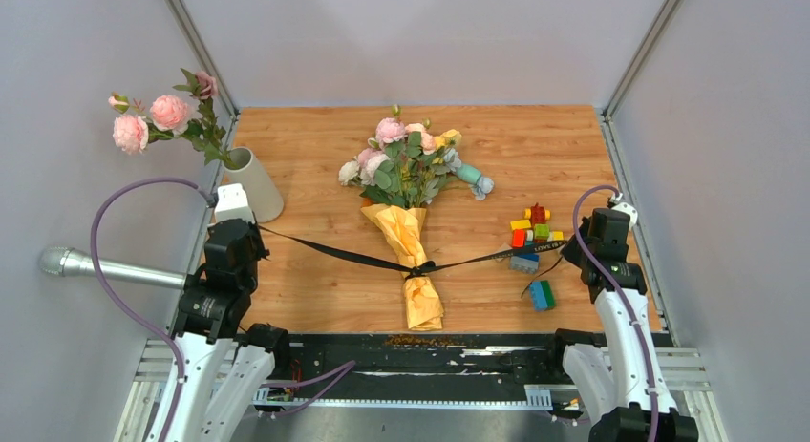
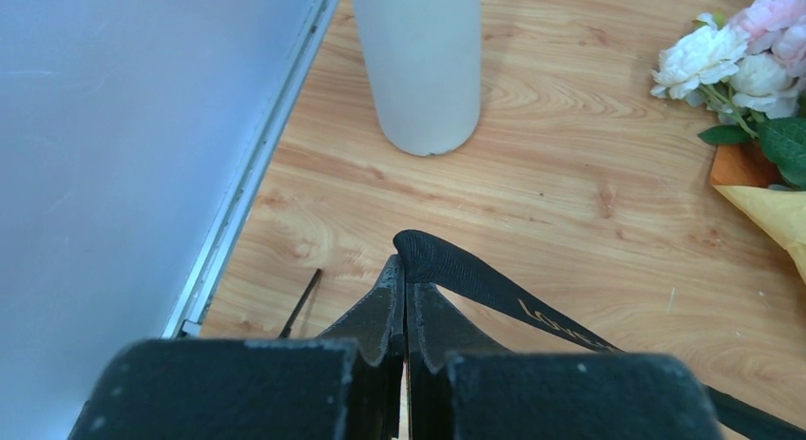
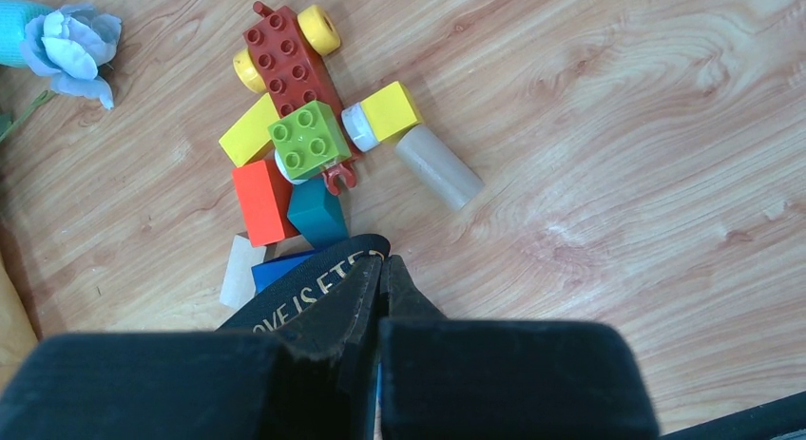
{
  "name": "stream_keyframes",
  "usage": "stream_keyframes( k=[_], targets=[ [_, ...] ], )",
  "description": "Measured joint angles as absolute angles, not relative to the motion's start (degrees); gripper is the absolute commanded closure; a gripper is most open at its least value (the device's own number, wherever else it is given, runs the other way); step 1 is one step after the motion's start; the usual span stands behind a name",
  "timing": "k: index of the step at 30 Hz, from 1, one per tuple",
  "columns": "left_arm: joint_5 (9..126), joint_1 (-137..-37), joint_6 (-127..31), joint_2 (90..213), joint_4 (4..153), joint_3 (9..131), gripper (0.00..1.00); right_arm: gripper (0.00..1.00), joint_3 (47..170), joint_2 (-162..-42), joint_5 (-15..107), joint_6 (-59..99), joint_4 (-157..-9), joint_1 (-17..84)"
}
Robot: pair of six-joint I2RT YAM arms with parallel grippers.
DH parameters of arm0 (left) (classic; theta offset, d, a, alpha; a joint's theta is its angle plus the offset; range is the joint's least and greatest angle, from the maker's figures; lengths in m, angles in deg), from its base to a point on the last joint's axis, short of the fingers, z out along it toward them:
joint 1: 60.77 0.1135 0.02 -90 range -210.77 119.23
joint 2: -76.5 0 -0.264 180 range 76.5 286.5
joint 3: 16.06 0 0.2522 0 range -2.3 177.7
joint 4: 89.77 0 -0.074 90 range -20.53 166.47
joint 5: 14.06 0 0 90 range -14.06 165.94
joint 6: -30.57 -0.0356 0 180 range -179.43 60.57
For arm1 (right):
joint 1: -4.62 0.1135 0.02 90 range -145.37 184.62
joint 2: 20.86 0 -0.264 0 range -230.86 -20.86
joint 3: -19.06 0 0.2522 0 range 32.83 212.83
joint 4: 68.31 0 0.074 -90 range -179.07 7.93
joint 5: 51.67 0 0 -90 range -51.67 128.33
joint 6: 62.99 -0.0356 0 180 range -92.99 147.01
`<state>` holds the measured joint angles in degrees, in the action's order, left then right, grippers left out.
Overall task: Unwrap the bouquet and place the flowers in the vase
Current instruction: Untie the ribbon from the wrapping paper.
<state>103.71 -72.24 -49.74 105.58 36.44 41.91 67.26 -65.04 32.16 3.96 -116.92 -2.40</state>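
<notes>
The bouquet (image 1: 406,222) lies mid-table in orange-tan paper (image 1: 420,299), its flowers (image 1: 401,160) pointing away from me. A black strap (image 1: 325,251) is knotted round the paper and stretches taut to both sides. My left gripper (image 1: 256,228) is shut on the strap's left end (image 2: 494,288), fingertips pressed together (image 2: 404,264). My right gripper (image 1: 571,245) is shut on the lettered right end (image 3: 304,293), over the toy blocks. The off-white vase (image 1: 256,184) stands at the far left, just ahead of the left gripper (image 2: 418,60), with pink flowers (image 1: 158,117) in it.
Coloured toy blocks (image 1: 535,237) lie beside the right gripper, one blue block (image 1: 543,294) nearer the front. A teal stick (image 1: 471,178) lies right of the blooms. A grey metal tube (image 1: 105,267) pokes in at the left. Grey walls flank the wooden table (image 1: 535,146).
</notes>
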Motion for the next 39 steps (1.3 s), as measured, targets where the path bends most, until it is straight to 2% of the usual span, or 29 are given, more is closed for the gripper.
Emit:
stream_keyframes(
  k=[22,39],
  targets=[
    [111.56,-72.21,-49.82,103.97,34.72,42.47,1.0,1.0,68.99,-66.64,32.2,4.02,-117.01,-6.49],
    [113.92,-72.19,-50.94,102.06,30.78,50.61,1.0,1.0,72.7,-66.9,33.95,4.61,-117.86,-10.88]
  ],
)
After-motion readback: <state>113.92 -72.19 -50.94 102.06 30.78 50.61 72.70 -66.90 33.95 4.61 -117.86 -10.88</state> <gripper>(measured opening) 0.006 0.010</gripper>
